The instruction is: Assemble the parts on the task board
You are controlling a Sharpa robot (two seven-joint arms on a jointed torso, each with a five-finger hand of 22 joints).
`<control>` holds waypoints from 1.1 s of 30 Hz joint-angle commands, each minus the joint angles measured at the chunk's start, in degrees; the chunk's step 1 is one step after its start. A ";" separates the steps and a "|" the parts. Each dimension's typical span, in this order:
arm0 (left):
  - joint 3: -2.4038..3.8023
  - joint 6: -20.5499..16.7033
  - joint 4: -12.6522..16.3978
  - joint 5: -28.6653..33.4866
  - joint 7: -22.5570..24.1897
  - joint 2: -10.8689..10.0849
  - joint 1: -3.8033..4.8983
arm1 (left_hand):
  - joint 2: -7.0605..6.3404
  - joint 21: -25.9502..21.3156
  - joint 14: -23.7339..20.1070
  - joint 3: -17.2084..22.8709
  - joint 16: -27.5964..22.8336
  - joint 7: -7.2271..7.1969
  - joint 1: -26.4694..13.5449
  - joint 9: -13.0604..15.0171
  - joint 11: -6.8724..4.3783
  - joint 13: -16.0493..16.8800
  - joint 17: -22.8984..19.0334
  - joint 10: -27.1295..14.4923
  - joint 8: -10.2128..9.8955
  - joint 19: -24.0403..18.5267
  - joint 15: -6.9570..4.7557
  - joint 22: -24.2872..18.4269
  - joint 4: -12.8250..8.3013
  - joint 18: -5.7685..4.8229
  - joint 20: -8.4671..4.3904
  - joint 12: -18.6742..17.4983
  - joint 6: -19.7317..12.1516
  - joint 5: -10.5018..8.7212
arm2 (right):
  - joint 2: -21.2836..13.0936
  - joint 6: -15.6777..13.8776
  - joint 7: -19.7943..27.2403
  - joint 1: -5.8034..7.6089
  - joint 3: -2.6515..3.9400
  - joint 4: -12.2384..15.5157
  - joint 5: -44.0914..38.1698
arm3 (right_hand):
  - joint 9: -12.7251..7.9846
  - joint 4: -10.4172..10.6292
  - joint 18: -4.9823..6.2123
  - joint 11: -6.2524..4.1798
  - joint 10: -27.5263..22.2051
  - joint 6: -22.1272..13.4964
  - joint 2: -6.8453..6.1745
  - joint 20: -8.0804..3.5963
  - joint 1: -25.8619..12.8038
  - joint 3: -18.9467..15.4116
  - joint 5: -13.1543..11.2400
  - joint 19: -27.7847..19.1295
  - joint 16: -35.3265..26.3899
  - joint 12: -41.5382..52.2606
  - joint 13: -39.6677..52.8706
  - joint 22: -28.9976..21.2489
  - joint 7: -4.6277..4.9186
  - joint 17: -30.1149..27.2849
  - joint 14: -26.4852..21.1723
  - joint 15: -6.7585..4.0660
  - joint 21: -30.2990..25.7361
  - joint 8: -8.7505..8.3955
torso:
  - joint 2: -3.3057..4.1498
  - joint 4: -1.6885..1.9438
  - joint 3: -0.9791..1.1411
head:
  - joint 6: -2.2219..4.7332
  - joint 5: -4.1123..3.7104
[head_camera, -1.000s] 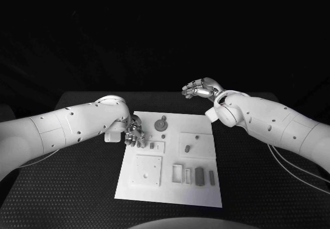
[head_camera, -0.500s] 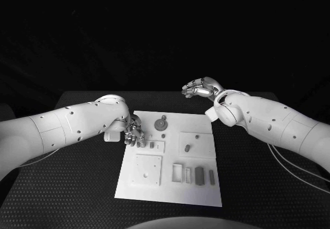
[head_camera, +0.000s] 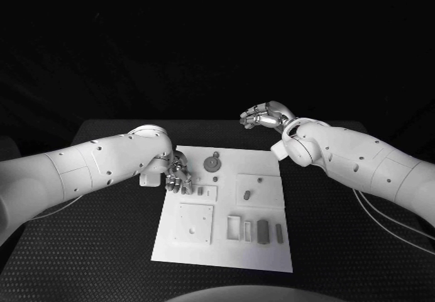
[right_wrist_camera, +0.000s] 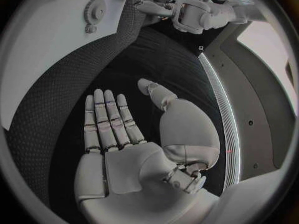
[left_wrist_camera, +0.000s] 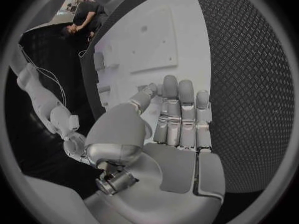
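The white task board point(head_camera: 176, 248) lies in the middle of the black table. On it are a grey gear point(head_camera: 211, 165), a few small grey parts such as an oblong one point(head_camera: 263, 231) near the front, and another point(head_camera: 246, 196) on a square block. My left hand point(head_camera: 176, 177) hovers at the board's left edge, near the gear. In the left wrist view the left hand point(left_wrist_camera: 181, 124) has its fingers stretched out side by side and holds a small grey part between thumb and index finger. My right hand point(head_camera: 264, 116) is raised beyond the board's far right corner. Its palm point(right_wrist_camera: 118, 134) is bare and its fingers are spread.
A raised square plate point(head_camera: 195, 223) sits at the board's front left, with slotted holders point(head_camera: 240, 229) beside it. Black textured table point(head_camera: 100, 251) lies on both sides of the board. The gear point(right_wrist_camera: 94, 10) and the board point(right_wrist_camera: 56, 40) show in the right wrist view.
My left hand has stayed in place, over the board's left edge. The right hand has stayed where it was.
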 commanded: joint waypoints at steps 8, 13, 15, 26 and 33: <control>-0.08 0.36 -0.92 0.16 -0.39 0.91 -0.46 | 0.87 0.37 0.14 3.51 0.26 -0.37 0.21 -0.12 -0.92 0.07 0.00 1.31 -0.18 -0.25 0.21 -0.06 -3.69 -0.56 -5.62 -0.15 0.11 0.36 | 0.05 0.63 0.39 -0.01 0.01 0.21 -0.06 | -0.11 -0.15 -0.89 -0.11 0.45 -0.29 0.21 -0.29 -0.25 -0.19 0.34 0.10 0.24 -0.28 0.05 0.11 1.31 -0.07 -0.49 -0.05 -0.40 0.32 | -0.01 0.00 0.03 | -0.10 -0.06; -0.08 0.25 -0.71 -1.06 -0.81 0.97 -0.55 | 0.89 0.39 0.15 3.52 0.26 -0.37 0.17 -0.12 -0.93 0.07 0.00 1.30 -0.19 -0.23 0.21 -0.06 -3.70 -0.55 -5.62 -0.15 0.08 0.36 | 0.00 0.62 0.38 -0.01 0.01 0.32 -0.08 | -0.11 -0.15 -0.89 -0.11 0.46 -0.29 0.21 -0.29 -0.24 -0.19 0.34 0.11 0.25 -0.29 0.05 0.13 1.31 -0.08 -0.49 -0.05 -0.42 0.33 | -0.03 0.01 0.02 | -0.06 -0.08; -0.08 -0.03 -0.59 -1.07 -1.15 0.89 -0.56 | 0.90 0.41 0.15 3.52 0.27 -0.36 0.13 -0.13 -0.92 0.08 0.00 1.30 -0.19 -0.23 0.21 -0.07 -3.70 -0.54 -5.62 -0.15 0.06 0.32 | 0.01 0.62 0.38 -0.01 0.01 0.32 -0.08 | -0.12 -0.15 -0.89 -0.11 0.46 -0.29 0.20 -0.29 -0.24 -0.19 0.34 0.11 0.25 -0.29 0.05 0.14 1.31 -0.08 -0.49 -0.05 -0.42 0.33 | -0.02 0.01 0.02 | -0.07 -0.08; -0.08 -2.92 -0.04 -2.21 -1.71 0.10 -0.58 | -4.04 0.48 -0.74 0.18 -0.17 1.30 -6.42 -2.51 0.29 0.19 -0.24 -0.31 -3.74 -0.73 0.27 -0.60 -0.86 -0.62 -5.48 -0.59 -5.99 -2.96 | -0.08 0.58 0.36 -0.01 0.01 0.35 -0.08 | -0.13 -0.16 -0.89 -0.11 0.46 -0.31 0.17 -0.29 -0.23 -0.20 0.34 0.11 0.25 -0.31 0.05 0.17 1.33 -0.10 -0.50 -0.04 -0.45 0.33 | -0.05 0.04 -0.02 | -0.01 -0.24; -0.07 -4.32 0.05 -2.24 -1.61 -0.49 -0.58 | -5.80 0.31 -1.34 -3.11 -0.31 2.00 -10.30 -3.94 0.88 0.49 -0.30 -1.46 -5.20 -1.11 0.21 -0.98 -0.02 -0.54 -5.55 -0.56 -8.53 -3.13 | -0.10 0.59 0.36 -0.01 0.01 0.31 -0.08 | -0.15 -0.16 -0.90 -0.10 0.46 -0.34 0.15 -0.29 -0.23 -0.20 0.34 0.11 0.25 -0.33 0.05 0.18 1.34 -0.10 -0.51 -0.04 -0.47 0.32 | -0.04 0.06 -0.05 | 0.01 -0.31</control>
